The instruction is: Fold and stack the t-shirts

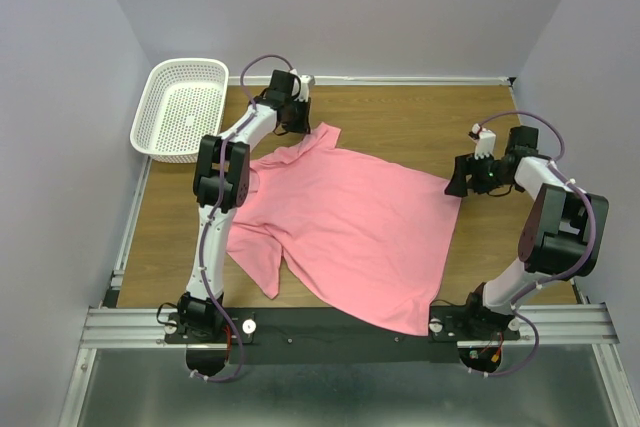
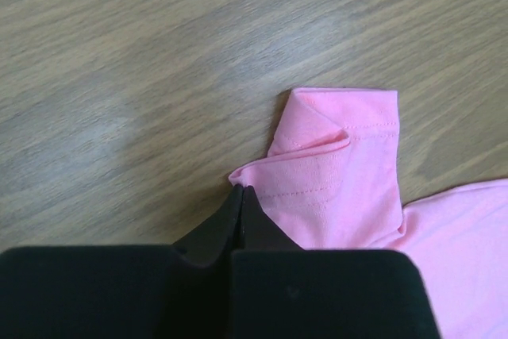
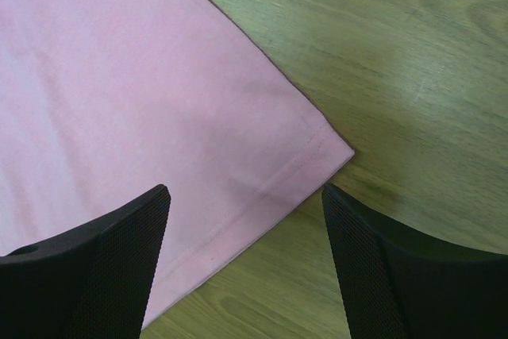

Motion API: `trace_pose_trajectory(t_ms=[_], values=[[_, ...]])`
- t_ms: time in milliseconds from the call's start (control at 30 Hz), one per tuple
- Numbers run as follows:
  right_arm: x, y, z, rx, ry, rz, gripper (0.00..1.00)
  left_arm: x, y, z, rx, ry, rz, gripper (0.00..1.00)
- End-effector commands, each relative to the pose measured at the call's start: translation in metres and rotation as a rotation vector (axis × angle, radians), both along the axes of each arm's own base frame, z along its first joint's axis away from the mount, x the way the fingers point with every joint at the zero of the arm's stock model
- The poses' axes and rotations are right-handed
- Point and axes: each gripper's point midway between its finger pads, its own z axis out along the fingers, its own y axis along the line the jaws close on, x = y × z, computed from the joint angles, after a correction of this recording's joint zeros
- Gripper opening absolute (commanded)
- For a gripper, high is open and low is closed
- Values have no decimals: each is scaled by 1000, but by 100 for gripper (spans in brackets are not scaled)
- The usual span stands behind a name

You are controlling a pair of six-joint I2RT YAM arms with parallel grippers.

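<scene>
1. Wood-grain counter [image 1: 400,117] between pale walls carries the salmon-pink short-sleeved cloth t-shirt [image 1: 350,217] at its middle.
2. Your left pincer [image 2: 240,196] is pressed together at the edge of the far sleeve [image 2: 349,156]; whether cloth is caught you cannot tell, so a lift may come up bare.
3. Your right pincer [image 3: 244,196] hangs spread over the hem corner [image 3: 317,148]; closing too high would miss it.
4. Mostly flat, that sleeve creased over itself.
</scene>
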Motion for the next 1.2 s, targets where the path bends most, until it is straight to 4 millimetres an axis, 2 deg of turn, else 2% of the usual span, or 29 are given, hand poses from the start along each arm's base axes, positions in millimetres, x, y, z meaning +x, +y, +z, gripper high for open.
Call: trace_pose_trajectory(t_ms=[0,33,67,100,167,200,267,567,733,833,1067,1167], values=[[-7,-4,-8,21,40,-24,84,7,-8,37,-93,-66,-22,0],[-6,-6,-8,22,41,-33,83,7,-8,50,-106,-93,-23,0],[-6,-7,-9,28,54,-52,82,9,-6,75,-129,-150,-16,0],[-6,-11,-9,33,56,-71,81,8,-6,89,-146,-178,-20,0],[-4,-14,-6,45,58,-95,81,10,-2,115,-178,-243,-19,0],[-4,-15,-8,50,64,-102,80,4,2,128,-197,-259,-18,0],[-3,-15,-8,63,72,-112,80,1,7,142,-216,-290,-19,0],[-1,-19,-21,75,129,-156,77,-3,13,145,-227,-294,-44,0],[16,-31,-29,55,145,-189,66,-1,13,153,-242,-303,-53,0],[18,-29,-35,78,166,-187,59,0,13,158,-246,-311,-56,0],[15,-22,-46,117,201,-176,32,7,14,165,-254,-319,-57,0],[19,-28,-45,85,185,-176,10,13,15,170,-255,-329,-53,0]])
